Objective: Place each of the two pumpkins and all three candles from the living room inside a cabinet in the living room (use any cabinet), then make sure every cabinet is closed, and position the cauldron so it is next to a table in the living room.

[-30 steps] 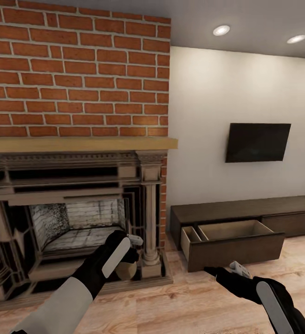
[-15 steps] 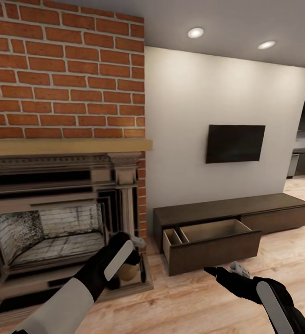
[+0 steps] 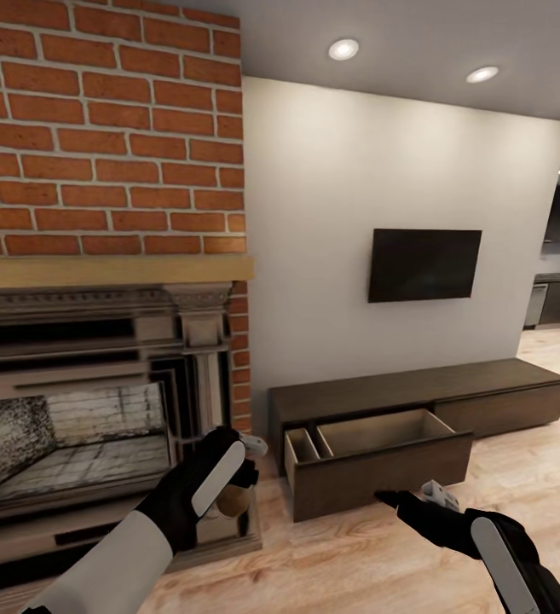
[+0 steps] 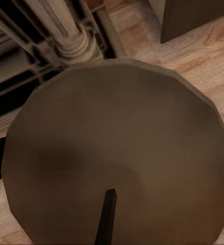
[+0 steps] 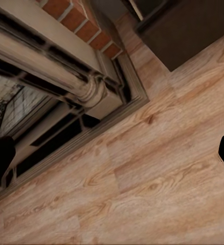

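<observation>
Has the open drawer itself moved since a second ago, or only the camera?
No. The drawer sits equally far out of the cabinet and equally below the television; the whole view shifted, so the camera turned.

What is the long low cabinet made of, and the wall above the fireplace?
The cabinet looks like dark-brown wood with a matt finish; its open drawer is paler inside, with faint grain. The wall above the fireplace looks like rough red brick with pale mortar lines.

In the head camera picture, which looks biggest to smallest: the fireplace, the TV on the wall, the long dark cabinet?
1. Fireplace, though cut off by the picture's edge.
2. Cabinet.
3. TV.
</observation>
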Tool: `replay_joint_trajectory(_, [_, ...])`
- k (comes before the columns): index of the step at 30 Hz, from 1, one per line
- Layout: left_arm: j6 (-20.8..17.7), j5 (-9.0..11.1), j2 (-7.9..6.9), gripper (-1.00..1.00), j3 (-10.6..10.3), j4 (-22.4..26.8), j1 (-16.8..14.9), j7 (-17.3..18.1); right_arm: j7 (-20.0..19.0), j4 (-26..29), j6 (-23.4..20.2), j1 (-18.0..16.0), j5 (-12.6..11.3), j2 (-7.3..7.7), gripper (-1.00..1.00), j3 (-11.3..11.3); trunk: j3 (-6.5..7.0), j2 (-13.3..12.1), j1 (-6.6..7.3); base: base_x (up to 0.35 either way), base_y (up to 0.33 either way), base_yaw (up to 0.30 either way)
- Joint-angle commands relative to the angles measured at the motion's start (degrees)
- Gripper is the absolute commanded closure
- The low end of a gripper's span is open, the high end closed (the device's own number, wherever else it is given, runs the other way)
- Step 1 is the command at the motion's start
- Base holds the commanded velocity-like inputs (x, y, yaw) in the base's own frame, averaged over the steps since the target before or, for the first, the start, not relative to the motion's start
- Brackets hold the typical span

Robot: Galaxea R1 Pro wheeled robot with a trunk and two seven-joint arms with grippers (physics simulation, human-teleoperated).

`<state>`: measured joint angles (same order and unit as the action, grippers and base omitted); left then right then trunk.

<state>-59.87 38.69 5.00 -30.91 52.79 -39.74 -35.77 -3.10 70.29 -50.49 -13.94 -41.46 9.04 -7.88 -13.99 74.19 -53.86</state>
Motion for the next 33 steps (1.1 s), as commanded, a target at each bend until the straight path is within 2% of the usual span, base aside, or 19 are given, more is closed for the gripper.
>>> replay_joint_trajectory(1, [-0.13, 0.35, 0.07, 1.0, -0.11, 0.03, -0.07, -0.72, -0.33, -0.02, -0.28, -0.04, 0.23, 0.01, -1.0, -0.1, -0.08, 0.05, -0.03, 0.221, -0.245, 0.0])
replay_joint_trajectory(4, [-0.13, 0.35, 0.18, 1.0, -0.16, 0.03, -0.07, -0.92, -0.33, -0.03, -0.43, -0.04, 0.27, 0.01, -1.0, -0.5, -0.16, 0.05, -0.03, 0.222, -0.245, 0.0])
replay_joint_trajectory(8, [-0.13, 0.37, 0.3, 1.0, -1.16, 0.03, -0.07, -1.03, -0.33, -0.06, -3.14, -0.09, 0.31, 0.02, -1.0, -2.06, -0.43, 0.05, -0.03, 0.222, -0.244, 0.0])
replay_joint_trajectory(13, [-0.13, 0.38, 0.33, 1.0, -1.65, 0.03, -0.07, -1.05, -0.33, -0.06, -4.24, -0.12, 0.32, 0.02, -1.0, -2.63, -0.87, 0.05, -0.03, 0.222, -0.245, 0.0])
replay_joint_trajectory(22, [-0.13, 0.34, 0.35, 1.0, -1.78, 0.04, -0.07, -1.12, -0.33, -0.06, -4.51, -0.15, 0.32, 0.09, -1.0, -3.07, -1.72, 0.05, -0.03, 0.209, -0.255, 0.0])
replay_joint_trajectory(28, [-0.13, 0.33, 0.36, 1.0, -1.78, 0.03, -0.07, -1.14, -0.33, -0.13, -4.59, -0.13, 0.4, 0.08, -1.0, -5.54, -2.28, 0.05, -0.03, 0.189, -0.268, 0.0])
replay_joint_trajectory(33, [-0.13, 0.33, 0.36, 1.0, -1.85, 0.01, -0.07, -1.15, -0.33, -0.15, -4.61, -0.12, 0.41, 0.03, -1.0, -6.08, -2.76, 0.05, -0.03, 0.184, -0.272, 0.0])
